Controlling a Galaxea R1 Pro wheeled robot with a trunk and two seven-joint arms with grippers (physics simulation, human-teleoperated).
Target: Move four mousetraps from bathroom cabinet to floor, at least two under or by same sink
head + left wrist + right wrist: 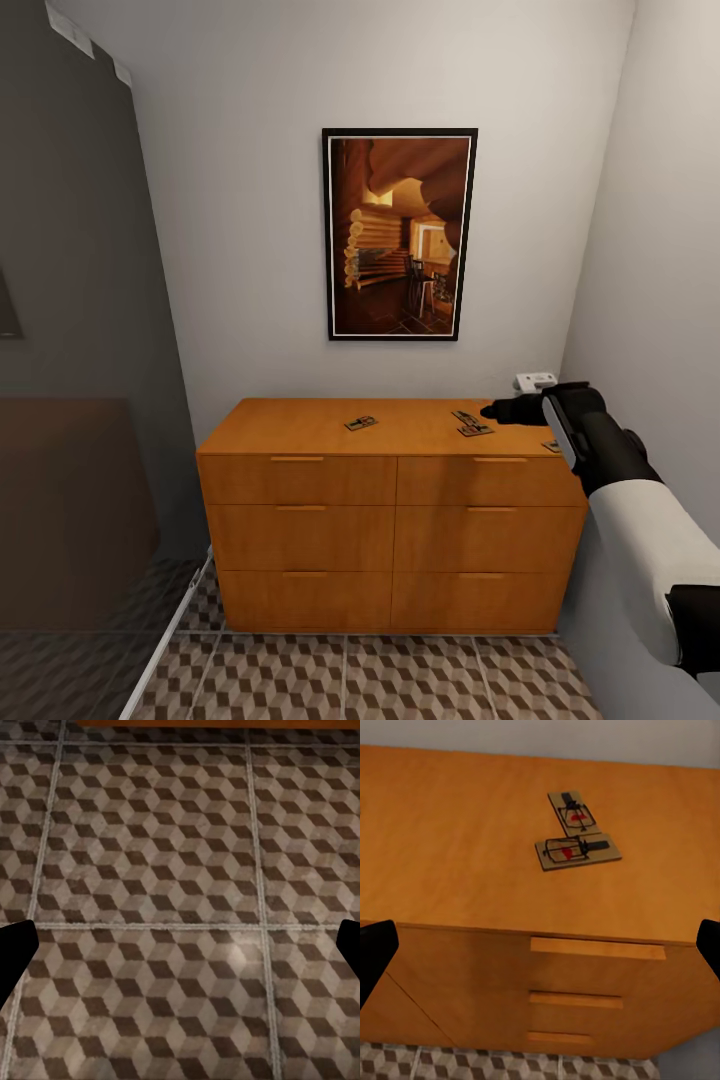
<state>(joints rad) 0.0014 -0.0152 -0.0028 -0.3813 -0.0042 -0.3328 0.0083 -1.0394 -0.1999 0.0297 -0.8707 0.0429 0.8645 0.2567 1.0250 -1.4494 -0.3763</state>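
Note:
The cabinet [300, 540] stands against the back wall, all its drawers shut. On its top lie one mousetrap [361, 423] near the middle, a touching pair [472, 424] toward the right, and another [551, 446] half hidden behind my right arm. My right gripper [492, 411] hovers open in front of the cabinet, higher than its top, still short of the pair. In the right wrist view the pair [578, 851] [571, 810] lies ahead of the open gripper [540, 945], whose fingers [375, 956] are spread wide. My left gripper [180, 945] hangs open over the cube-patterned bathroom floor [150, 855].
A framed picture [400, 235] hangs above the cabinet. A dark glass shower panel [70, 400] with a white floor rail [170, 640] closes off the left side. A white wall [650, 250] runs close along the right. Tiled floor [400, 680] lies in front of the cabinet.

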